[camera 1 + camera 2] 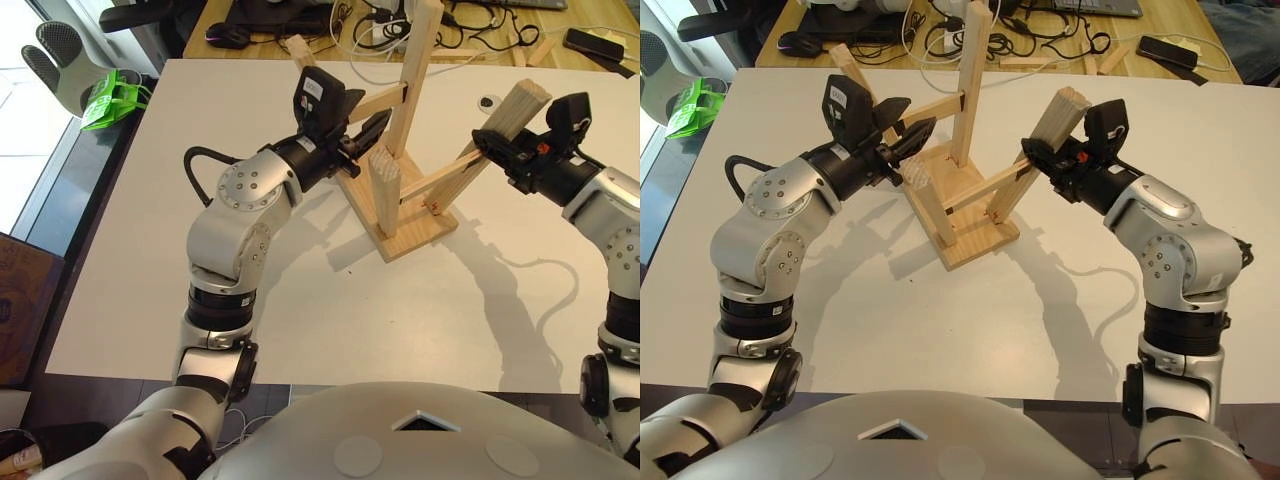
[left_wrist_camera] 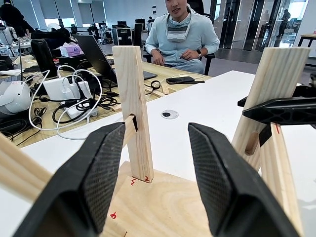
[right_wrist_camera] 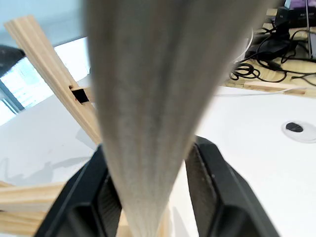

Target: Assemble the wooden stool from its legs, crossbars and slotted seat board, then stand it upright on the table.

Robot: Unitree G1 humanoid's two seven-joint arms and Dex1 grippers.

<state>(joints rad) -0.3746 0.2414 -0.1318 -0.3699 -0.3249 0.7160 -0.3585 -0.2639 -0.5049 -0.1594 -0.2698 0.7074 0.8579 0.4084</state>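
The wooden stool lies upside down, its seat board (image 1: 425,238) flat on the white table (image 1: 300,320) and its legs pointing up. A tall leg (image 1: 418,70) stands at the back and a shorter leg (image 1: 385,190) at the front. A crossbar (image 1: 375,102) runs from the tall leg to the far left leg (image 1: 300,50). My left gripper (image 1: 365,118) is open beside that crossbar, above the board's left edge, with nothing between its pads (image 2: 94,182). My right gripper (image 1: 490,145) is shut on the slanting right leg (image 1: 515,110), which looms close in the right wrist view (image 3: 148,89).
A wooden desk (image 1: 560,60) behind the table carries cables, devices, a phone (image 1: 592,42) and loose wooden pieces. A round grommet (image 1: 490,101) sits in the table near the right leg. A green bag (image 1: 115,98) lies off the table's left edge. Bare tabletop stretches toward me.
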